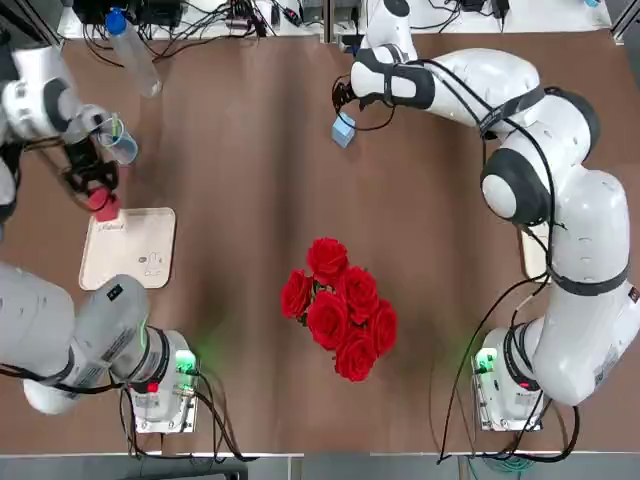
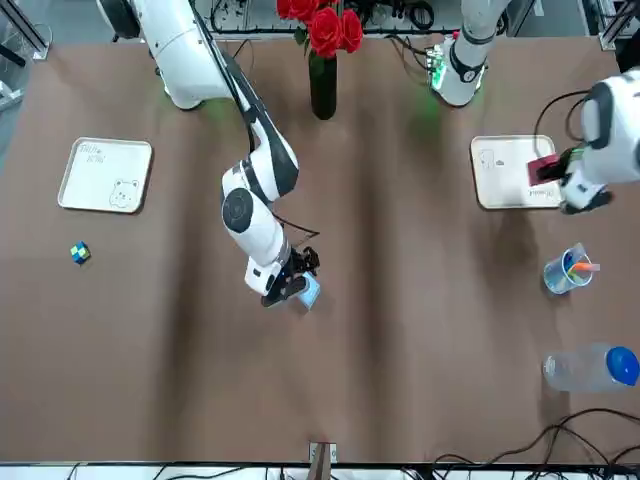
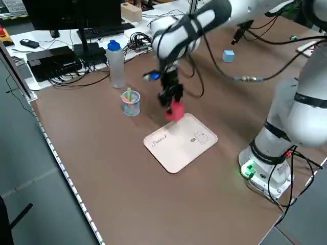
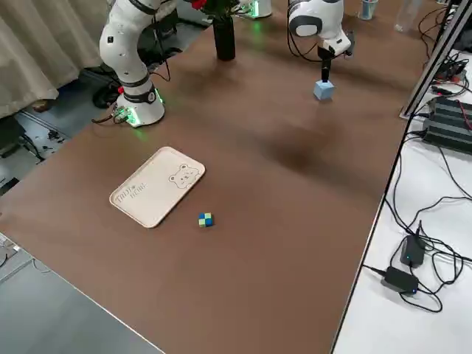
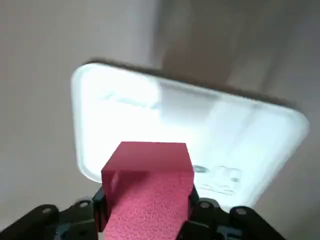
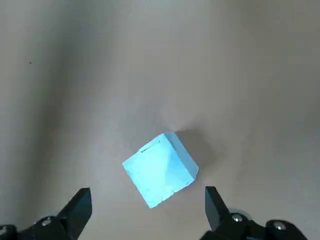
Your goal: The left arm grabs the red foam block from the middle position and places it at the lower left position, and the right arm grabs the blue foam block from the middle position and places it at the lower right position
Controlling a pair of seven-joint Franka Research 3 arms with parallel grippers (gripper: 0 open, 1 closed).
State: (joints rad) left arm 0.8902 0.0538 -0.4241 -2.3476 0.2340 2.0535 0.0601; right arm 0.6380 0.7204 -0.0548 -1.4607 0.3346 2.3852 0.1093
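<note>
Left pincer (image 5: 145,212) grips red foam block (image 5: 147,195), cream tray (image 5: 135,115) below; right pincer (image 6: 149,210) wide, blue foam block (image 6: 161,170) just beyond fingertips.

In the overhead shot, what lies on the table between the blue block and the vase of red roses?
Nothing: the top view shows only bare brown tabletop between the blue block and the roses.
</note>
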